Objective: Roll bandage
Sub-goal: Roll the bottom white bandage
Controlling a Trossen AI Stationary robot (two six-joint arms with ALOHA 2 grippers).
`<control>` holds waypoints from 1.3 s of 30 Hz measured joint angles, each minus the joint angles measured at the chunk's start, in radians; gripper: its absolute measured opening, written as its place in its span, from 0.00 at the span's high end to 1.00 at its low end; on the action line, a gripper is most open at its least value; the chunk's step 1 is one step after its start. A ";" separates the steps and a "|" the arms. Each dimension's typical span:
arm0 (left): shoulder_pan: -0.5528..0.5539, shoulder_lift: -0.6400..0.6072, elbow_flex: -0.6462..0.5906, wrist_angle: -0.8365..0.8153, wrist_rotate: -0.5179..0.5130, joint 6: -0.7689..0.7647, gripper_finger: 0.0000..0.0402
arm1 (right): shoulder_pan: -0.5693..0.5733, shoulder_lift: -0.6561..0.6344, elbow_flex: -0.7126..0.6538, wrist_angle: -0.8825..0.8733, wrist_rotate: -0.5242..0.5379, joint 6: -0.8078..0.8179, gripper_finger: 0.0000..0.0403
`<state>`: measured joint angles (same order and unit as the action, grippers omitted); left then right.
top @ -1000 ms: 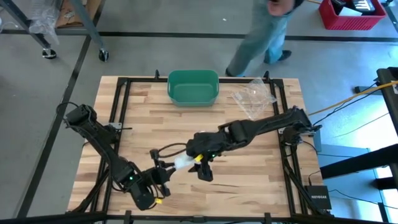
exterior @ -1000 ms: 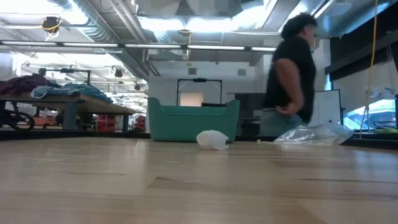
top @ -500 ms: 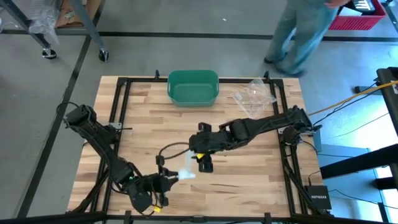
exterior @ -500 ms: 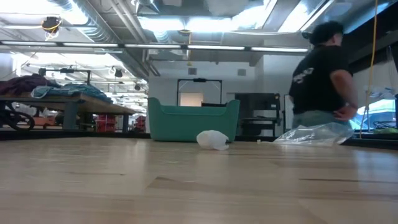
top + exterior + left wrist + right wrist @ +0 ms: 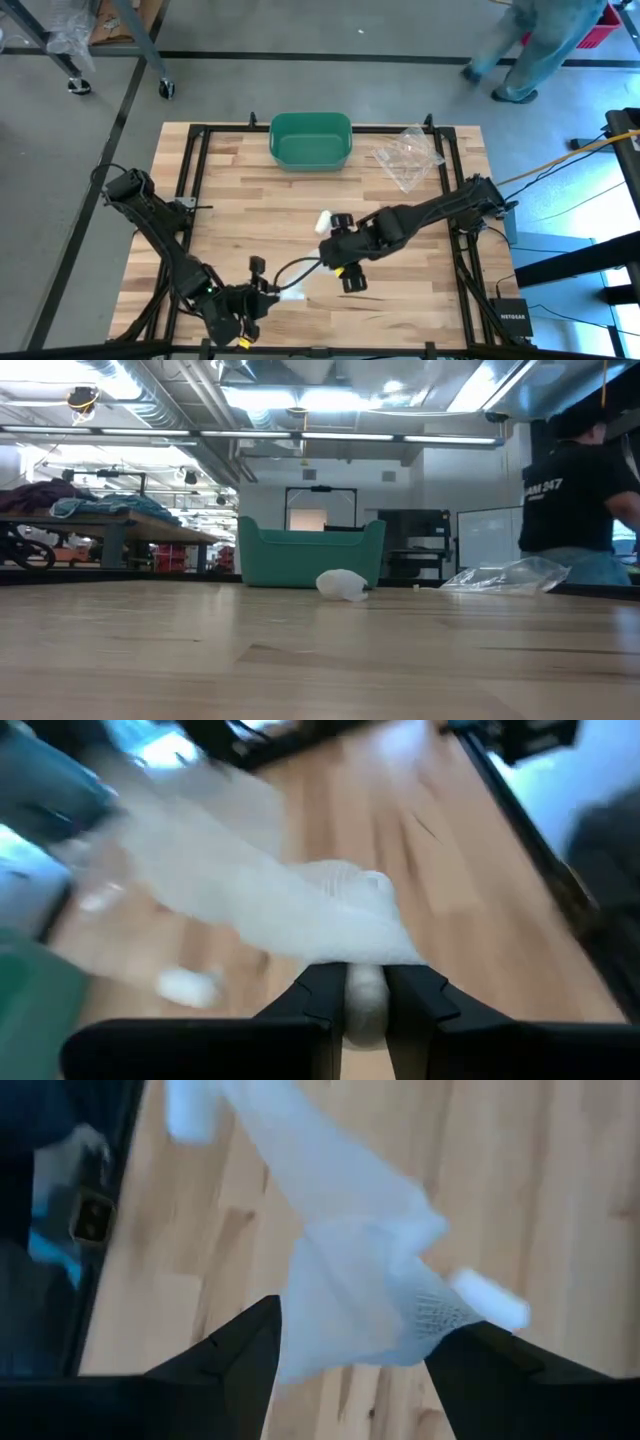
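Observation:
A white gauze bandage (image 5: 293, 295) is bunched in the air near the table's front edge, with my left gripper (image 5: 272, 298) shut on it. In the left wrist view the gauze (image 5: 250, 905) stretches away from the fingers. My right gripper (image 5: 347, 275) hovers open just right of it, pointing steeply down. In its wrist view the gauze (image 5: 350, 1280) hangs between its spread fingers. A small white roll (image 5: 323, 218) lies on the table's middle and also shows in the low view (image 5: 342, 584). My left gripper pinches a bunched white end of the bandage (image 5: 365, 1005) between its two fingers, coming in slanting down from the table's left. The rest of the gauze runs on loosely beyond the fingertips, clear of the wood. Whether my right gripper touches the gauze, I cannot tell.
A green bin (image 5: 311, 140) stands at the table's far edge, with a clear plastic bag (image 5: 408, 155) to its right. Black rails (image 5: 190, 180) frame the wooden top. A person (image 5: 540, 40) walks on the floor beyond the far right corner.
My left gripper has rolled its wrist and carried the bunched bandage a little toward the near edge. My right gripper has tipped steeper and swung toward the table's right, uncovering the white roll. The person has walked to the right.

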<state>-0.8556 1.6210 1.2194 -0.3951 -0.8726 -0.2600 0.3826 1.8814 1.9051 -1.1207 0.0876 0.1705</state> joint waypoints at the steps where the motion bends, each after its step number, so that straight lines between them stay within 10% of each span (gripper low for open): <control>1: 0.006 0.002 -0.005 -0.007 0.031 -0.016 0.90 | 0.006 -0.011 0.013 -0.005 0.008 0.001 0.42; 26: 0.038 0.005 -0.008 -0.059 0.254 -0.163 0.90 | 0.022 -0.167 -0.020 -0.240 0.244 0.107 0.42; 31: 0.036 -0.019 0.039 0.053 0.504 -0.150 0.90 | 0.084 -0.262 -0.238 -0.007 0.285 0.114 0.42; 39: 0.062 -0.116 0.041 0.238 0.532 0.059 0.90 | 0.179 -0.360 -0.622 0.618 0.313 0.057 0.42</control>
<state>-0.7931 1.5045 1.2606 -0.1569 -0.3402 -0.2006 0.5620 1.5212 1.2835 -0.5027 0.4007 0.2271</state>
